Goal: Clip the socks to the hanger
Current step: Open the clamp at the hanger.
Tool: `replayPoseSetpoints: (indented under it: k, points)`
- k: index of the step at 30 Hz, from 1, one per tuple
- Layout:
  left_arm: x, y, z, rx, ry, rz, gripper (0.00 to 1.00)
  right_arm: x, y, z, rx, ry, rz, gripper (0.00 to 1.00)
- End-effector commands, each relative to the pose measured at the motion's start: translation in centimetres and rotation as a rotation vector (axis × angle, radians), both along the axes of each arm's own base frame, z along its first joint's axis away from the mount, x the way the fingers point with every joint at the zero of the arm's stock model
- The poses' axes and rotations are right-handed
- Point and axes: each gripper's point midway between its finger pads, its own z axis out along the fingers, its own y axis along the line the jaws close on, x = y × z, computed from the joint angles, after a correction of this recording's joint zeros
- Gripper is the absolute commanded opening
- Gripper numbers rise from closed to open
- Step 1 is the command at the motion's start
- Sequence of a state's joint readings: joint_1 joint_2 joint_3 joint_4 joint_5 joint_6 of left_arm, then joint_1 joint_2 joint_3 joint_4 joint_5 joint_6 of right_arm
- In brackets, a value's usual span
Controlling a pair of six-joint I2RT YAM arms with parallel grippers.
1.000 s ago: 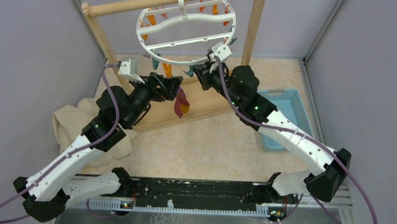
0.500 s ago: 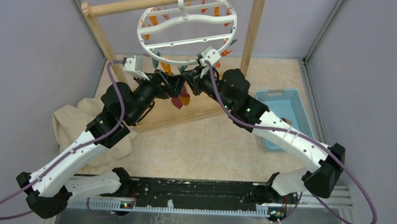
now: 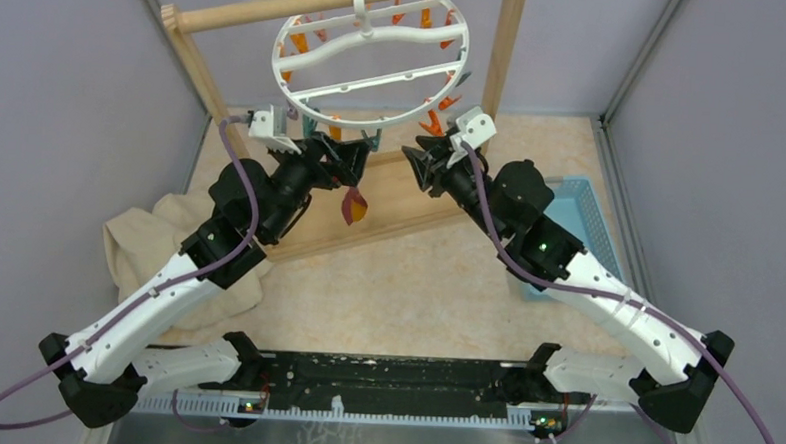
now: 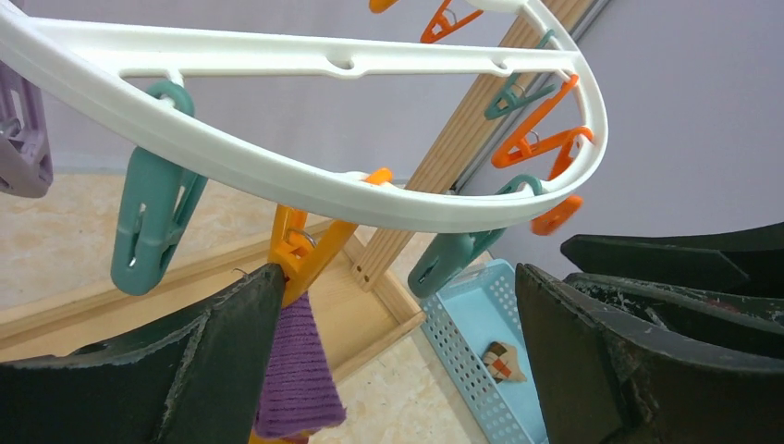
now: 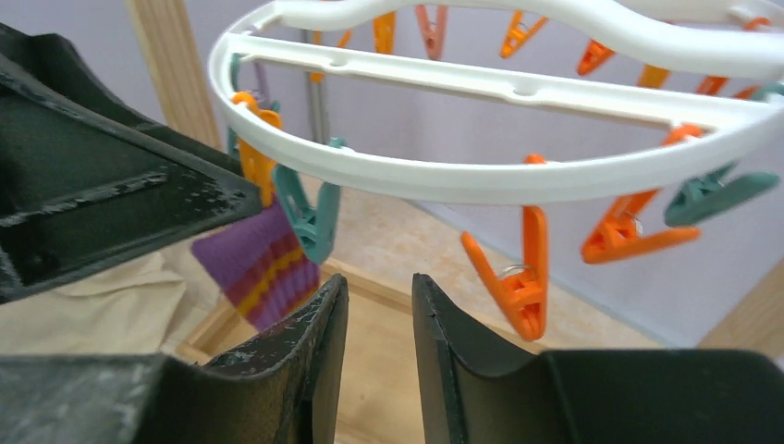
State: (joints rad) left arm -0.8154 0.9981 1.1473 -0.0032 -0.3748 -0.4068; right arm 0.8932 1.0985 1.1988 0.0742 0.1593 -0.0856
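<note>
The maroon-purple sock (image 4: 296, 370) hangs from an orange clip (image 4: 310, 245) at 6 o'clock on the hanger (image 3: 375, 82) ring. The left gripper (image 4: 399, 277) gapes wide, one finger just beside that clip. The right gripper (image 5: 379, 282) shows only a narrow, empty slit. Only the left wrist view shows the brown-tan sock (image 4: 504, 361), in the blue basket (image 4: 467, 319) at 4 o'clock.

Purple sock (image 4: 294, 370) hangs from an orange clip (image 4: 305, 248) on the hanger (image 4: 277, 178); tan sock (image 4: 504, 361) lies in a basket (image 4: 459, 326).
</note>
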Motion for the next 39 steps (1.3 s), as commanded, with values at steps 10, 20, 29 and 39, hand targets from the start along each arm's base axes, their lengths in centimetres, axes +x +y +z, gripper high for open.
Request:
replayPoseSetpoints:
  k: [10, 20, 29, 39]
  points:
    - [1.4, 2.3, 0.3, 0.014, 0.011, 0.149, 0.99, 2.4, -6.1, 0.8, -0.042, -0.074, -0.194, 0.36]
    - [1.1, 2.6, 0.5, 0.0, 0.007, 0.145, 0.99, 2.9, -2.4, 0.3, -0.04, -0.099, -0.056, 0.5]
    - [0.9, 3.4, 0.4, 0.003, 0.009, 0.167, 0.99, 1.5, 1.3, 0.1, -0.015, -0.124, 0.143, 0.53]
    - [0.8, 3.5, 0.4, 0.002, 0.015, 0.17, 0.99, 2.0, 3.6, -0.7, -0.049, -0.134, 0.222, 0.59]
